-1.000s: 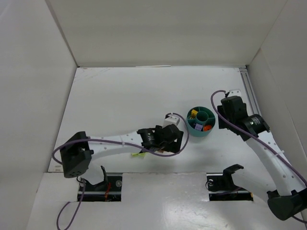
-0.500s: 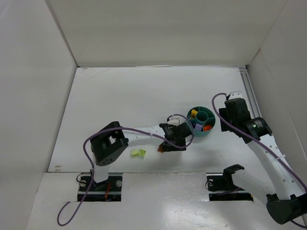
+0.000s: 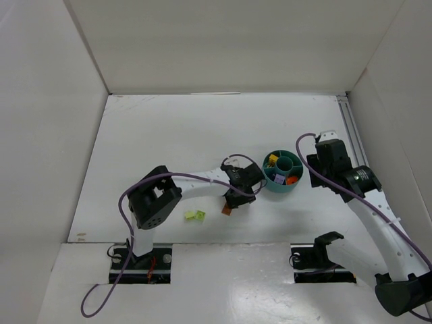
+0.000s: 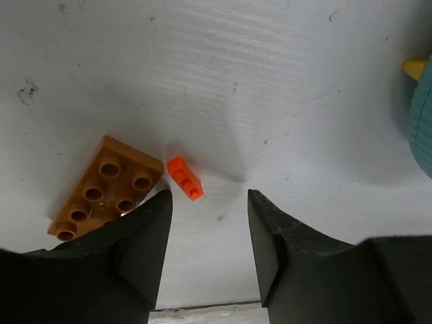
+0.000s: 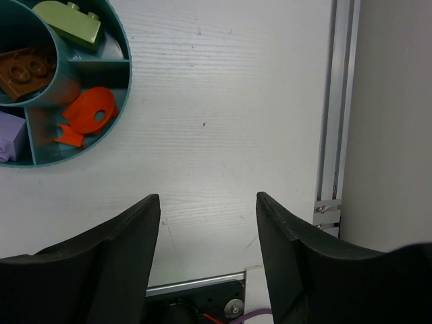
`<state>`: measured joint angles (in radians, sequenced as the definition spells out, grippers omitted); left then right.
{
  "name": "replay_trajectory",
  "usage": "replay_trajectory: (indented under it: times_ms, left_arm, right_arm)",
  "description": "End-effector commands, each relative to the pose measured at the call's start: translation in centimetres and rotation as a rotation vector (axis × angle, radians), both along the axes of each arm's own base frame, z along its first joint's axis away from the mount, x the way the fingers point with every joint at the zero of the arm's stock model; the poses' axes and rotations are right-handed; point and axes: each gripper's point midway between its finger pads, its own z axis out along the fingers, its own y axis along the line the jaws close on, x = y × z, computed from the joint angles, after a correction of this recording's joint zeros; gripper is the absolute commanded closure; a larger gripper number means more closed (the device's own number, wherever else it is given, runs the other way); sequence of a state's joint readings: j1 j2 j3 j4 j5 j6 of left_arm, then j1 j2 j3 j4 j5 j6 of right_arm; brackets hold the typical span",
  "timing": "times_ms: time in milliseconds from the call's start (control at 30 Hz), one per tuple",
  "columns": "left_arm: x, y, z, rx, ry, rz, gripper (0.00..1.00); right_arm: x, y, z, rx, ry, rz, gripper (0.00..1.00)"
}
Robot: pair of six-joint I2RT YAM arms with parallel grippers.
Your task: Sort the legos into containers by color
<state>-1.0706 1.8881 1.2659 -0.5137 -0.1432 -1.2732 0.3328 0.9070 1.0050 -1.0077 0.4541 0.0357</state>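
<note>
My left gripper (image 3: 231, 200) is open and empty, low over the table just left of the teal bowl (image 3: 295, 184). In the left wrist view its fingertips (image 4: 209, 202) straddle bare table just below a tiny orange brick (image 4: 185, 178). A brown studded plate (image 4: 106, 187) lies beside that brick and shows in the top view (image 3: 227, 210) too. Two lime green bricks (image 3: 195, 215) lie further left. My right gripper (image 5: 208, 202) is open and empty, right of the bowl (image 5: 101, 145). The bowl holds a lime brick (image 5: 67, 23), a brown brick (image 5: 23, 71), a round orange piece (image 5: 88, 115) and a purple brick (image 5: 10, 135).
An aluminium rail (image 5: 334, 108) runs along the table's right edge, beside the white side wall. The bowl's rim (image 4: 422, 115) and a yellow piece (image 4: 415, 65) show at the right edge of the left wrist view. White walls enclose the table on three sides.
The left arm has swung round and its gripper has shifted from beside the bowl a little left, over the brown plate and orange brick. The right arm has hardly moved.
</note>
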Motion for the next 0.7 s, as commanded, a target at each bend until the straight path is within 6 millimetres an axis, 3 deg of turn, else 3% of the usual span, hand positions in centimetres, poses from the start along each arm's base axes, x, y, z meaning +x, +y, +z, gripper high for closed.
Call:
replay_trajectory:
  times_ms: [0,100,433,667]
  left_arm:
    - [0.2,2.4,-1.8,0.099,0.033,0.079,0.55]
    - [0.2,2.9,-2.1,0.121,0.035,0.091,0.60]
    - [0.8,5.6,-3.7,0.212,0.065,0.192,0.63]
    - [0.5,5.8,-4.3,0.226,0.083,0.187,0.81]
  right_arm:
    - [0.7,0.1,0.8,0.016,-0.051,0.002,0.36]
    - [0.7,0.1,0.8,0.016,-0.051,0.002,0.36]
    - [0.7,0.1,0.8,0.016,-0.051,0.002,0.36]
    - [0.7,0.1,0.8,0.016,-0.051,0.002,0.36]
